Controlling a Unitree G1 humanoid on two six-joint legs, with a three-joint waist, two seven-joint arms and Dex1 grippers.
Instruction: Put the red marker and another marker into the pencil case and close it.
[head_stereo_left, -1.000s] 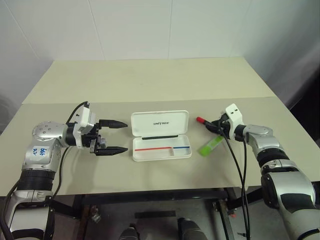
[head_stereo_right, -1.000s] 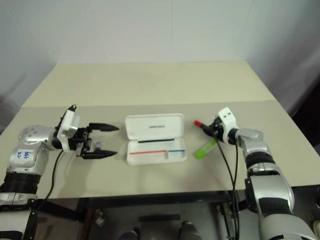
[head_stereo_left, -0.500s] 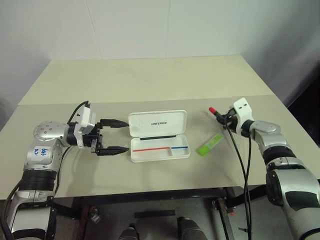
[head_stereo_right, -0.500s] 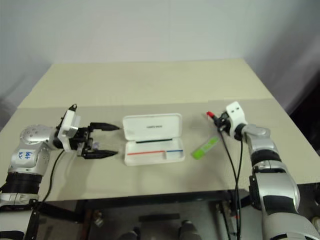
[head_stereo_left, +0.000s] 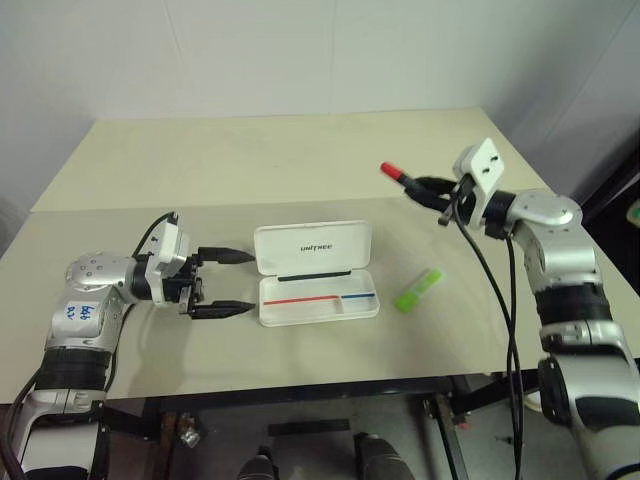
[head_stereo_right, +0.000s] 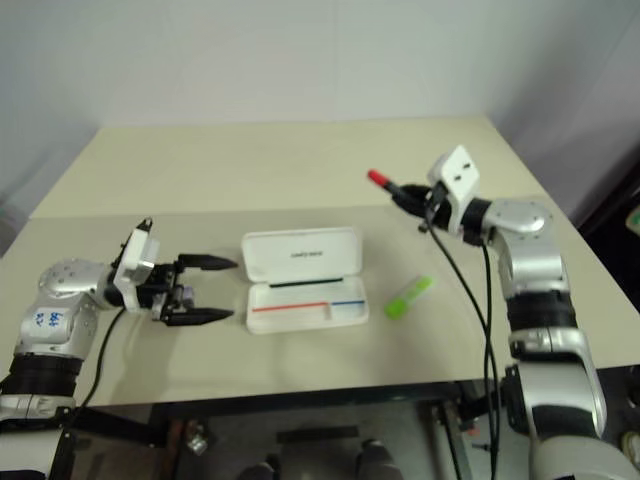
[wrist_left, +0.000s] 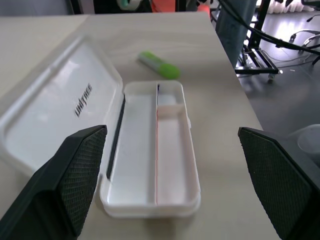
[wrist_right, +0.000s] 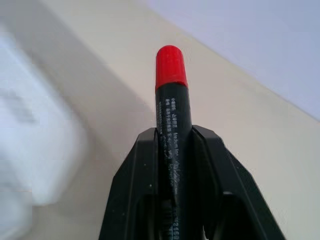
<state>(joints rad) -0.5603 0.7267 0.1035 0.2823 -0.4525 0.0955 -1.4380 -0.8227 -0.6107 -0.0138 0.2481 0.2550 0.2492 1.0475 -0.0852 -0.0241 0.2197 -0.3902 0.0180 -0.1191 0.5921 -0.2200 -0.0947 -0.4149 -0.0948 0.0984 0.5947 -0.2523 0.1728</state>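
Right wrist view: the right gripper (wrist_right: 172, 150) is clamped on the red marker (wrist_right: 171, 107), both black fingers (wrist_right: 137, 185) pressed against the dark barrel, the red cap sticking out past the fingertips. From the head camera, that gripper (head_stereo_left: 432, 190) is raised clear of the table (head_stereo_left: 300, 165), off to the right of the pencil case (head_stereo_left: 316, 271) and toward the far side, with the marker (head_stereo_left: 396, 175) roughly level and its red end aimed to the left. The left gripper (head_stereo_left: 232, 281) hangs just above the tabletop immediately left of the case, jaws spread wide with nothing between them, fingertips directed at the case's left end but not touching it. The case lies open near the table's middle: lid laid back flat on the far side with "UNITREE" lettering showing, tray on the near side with a red and blue stripe along it; the left wrist view shows the tray (wrist_left: 165, 150) empty, with a small divider. The green highlighter (head_stereo_left: 419, 290) lies flat and at an angle on the table just right of the case, apart from it. The surface is matte beige with a seam running across it behind the case. Plain white walls (head_stereo_left: 300, 50) stand behind the table.
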